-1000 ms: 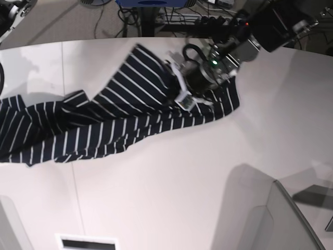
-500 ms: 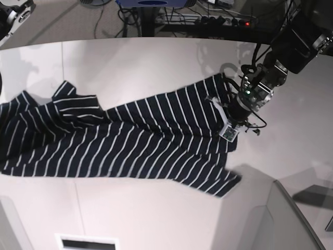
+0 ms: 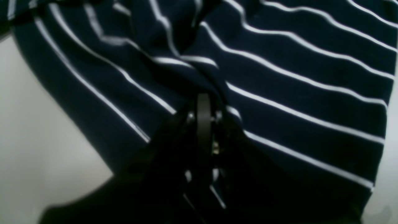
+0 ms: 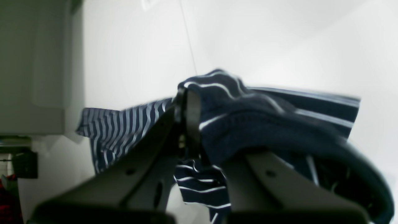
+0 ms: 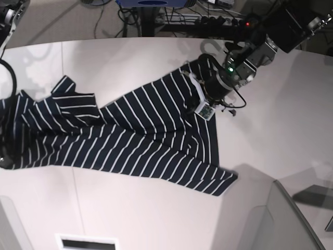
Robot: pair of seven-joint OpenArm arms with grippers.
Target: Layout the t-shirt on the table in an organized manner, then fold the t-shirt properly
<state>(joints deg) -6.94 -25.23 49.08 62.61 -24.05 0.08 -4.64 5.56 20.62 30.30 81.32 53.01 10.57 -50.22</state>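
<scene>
Left hand (image 5: 199, 99), clamped on the t-shirt (image 5: 130, 135), has swung back inward, so spreading on the table (image 5: 156, 219) remains unfinished.

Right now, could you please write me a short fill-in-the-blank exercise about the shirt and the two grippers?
1. The t-shirt is dark navy with thin ____ stripes.
2. The left gripper is ____ on the shirt's cloth.
3. The right gripper pinches a bunched fold of the ____.
4. The shirt lies spread across the white ____.

Missing words: white; shut; t-shirt; table
</scene>
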